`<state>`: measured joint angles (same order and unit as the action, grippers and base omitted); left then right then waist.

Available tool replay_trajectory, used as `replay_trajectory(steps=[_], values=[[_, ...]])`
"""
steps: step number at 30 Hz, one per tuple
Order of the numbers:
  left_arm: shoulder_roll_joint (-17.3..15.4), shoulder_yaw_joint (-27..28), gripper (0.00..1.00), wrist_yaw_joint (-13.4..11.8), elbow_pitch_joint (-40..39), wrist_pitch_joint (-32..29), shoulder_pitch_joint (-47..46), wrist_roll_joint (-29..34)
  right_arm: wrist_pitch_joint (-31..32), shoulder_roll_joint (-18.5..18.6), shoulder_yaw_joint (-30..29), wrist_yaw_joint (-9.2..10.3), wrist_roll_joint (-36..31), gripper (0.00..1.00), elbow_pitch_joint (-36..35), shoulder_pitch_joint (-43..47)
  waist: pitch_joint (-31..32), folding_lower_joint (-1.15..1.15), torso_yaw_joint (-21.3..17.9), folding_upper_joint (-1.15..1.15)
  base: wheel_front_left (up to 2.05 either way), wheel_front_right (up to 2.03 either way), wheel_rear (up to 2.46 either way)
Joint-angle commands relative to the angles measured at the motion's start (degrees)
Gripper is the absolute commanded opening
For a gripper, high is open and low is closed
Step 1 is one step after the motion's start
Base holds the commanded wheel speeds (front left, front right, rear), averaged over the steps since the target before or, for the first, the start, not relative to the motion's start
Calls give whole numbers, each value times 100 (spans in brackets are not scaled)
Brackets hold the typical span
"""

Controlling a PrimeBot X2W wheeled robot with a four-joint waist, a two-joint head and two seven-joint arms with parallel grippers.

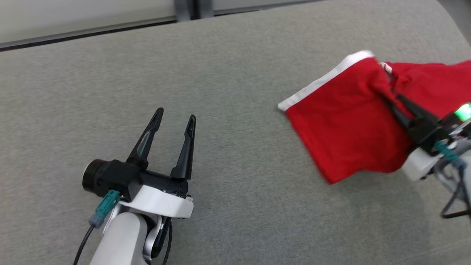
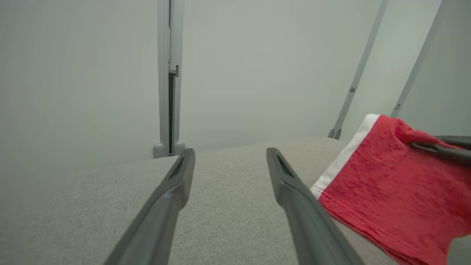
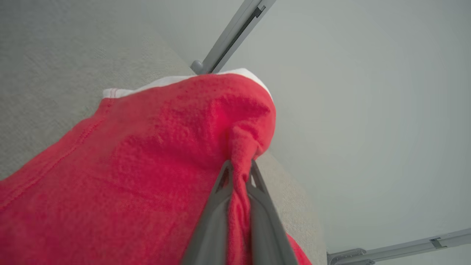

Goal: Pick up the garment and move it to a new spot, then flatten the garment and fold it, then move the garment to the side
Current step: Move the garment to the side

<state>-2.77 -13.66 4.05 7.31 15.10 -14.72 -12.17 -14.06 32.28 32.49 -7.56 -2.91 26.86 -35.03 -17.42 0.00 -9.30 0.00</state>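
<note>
The garment (image 1: pixel 342 121) is red cloth with a white band along one edge, at the right of the grey table. My right gripper (image 1: pixel 390 96) is shut on a pinched fold of it and holds that part lifted, the rest hanging down toward the table. In the right wrist view the red garment (image 3: pixel 147 165) is bunched between the two closed fingers (image 3: pixel 215 206). My left gripper (image 1: pixel 176 117) stands open over bare table at the lower left, well apart from the cloth. The left wrist view shows the garment (image 2: pixel 386 198) to the right of its open fingers (image 2: pixel 290 191).
The grey fabric-covered table (image 1: pixel 206 73) spans the head view, its far edge meeting a pale wall with a dark rail (image 1: pixel 88 35). Grey frame posts (image 2: pixel 169 77) stand behind the table in the left wrist view.
</note>
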Motion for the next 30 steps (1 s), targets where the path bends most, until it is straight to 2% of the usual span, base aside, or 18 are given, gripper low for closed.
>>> replay_trajectory(steps=[1,6,10,12,13,14,19,20,21,22,30], values=[[-30,17,100,59,24,5,-150,92,49,209,7,15,95,0,-107,-178,-334,0,-355,0,0,0,0],[-26,-1,100,152,57,5,-316,233,96,658,-148,15,274,0,-165,-392,-631,0,-574,0,0,0,0],[-29,-74,100,244,117,5,-569,371,171,874,-517,15,393,0,169,-613,-1003,0,-658,0,0,0,0],[-27,-115,100,287,128,6,-733,453,249,972,-692,15,346,0,521,-763,-1214,0,-578,0,0,0,0],[-35,-90,100,318,159,5,-831,505,323,1174,-708,15,73,0,844,-873,-1407,0,-443,0,0,0,0],[-44,-79,100,325,165,4,-848,517,333,1206,-756,15,1,0,911,-904,-1454,0,-405,0,0,0,0],[-62,6,100,324,202,-1,-864,507,578,1150,-1106,15,-247,0,1348,-907,-1583,0,-243,0,0,0,0],[-61,0,100,325,212,-2,-858,510,668,1118,-1166,15,-241,5,1479,-862,-1585,0,-212,0,0,0,0],[-65,-3,100,328,230,-5,-846,507,682,1066,-1154,15,-225,41,1541,-815,-1572,0,-184,0,0,0,0],[-63,-9,100,331,248,-6,-826,499,689,1007,-1200,15,-143,100,1615,-801,-1543,0,-154,0,0,0,0],[-29,152,100,338,230,2,-646,377,402,887,-1536,15,-482,100,1818,-769,-984,0,16,0,0,0,0]])
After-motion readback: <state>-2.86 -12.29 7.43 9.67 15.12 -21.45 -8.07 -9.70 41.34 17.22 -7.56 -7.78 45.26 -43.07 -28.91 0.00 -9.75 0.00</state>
